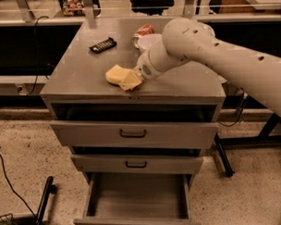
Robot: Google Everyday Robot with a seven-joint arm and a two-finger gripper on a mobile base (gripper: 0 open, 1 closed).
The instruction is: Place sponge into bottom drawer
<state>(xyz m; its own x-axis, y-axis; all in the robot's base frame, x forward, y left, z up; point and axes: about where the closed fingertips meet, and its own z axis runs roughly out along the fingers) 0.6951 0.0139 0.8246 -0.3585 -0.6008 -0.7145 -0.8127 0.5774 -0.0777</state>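
Tool [130,81] on cabinet top [79,70] partly hides sponge [114,74].

Sponge [115,74] atop cabinet [79,75], hand [131,81] against it; bottom drawer [139,200] open.

My gripper [130,81], mid-frame on the cabinet surface [79,72], covers the sponge's [114,74] right end. My arm [207,45] hides much of the white bowl [148,40]. The lower edge crops the bottom drawer's [134,200] front.
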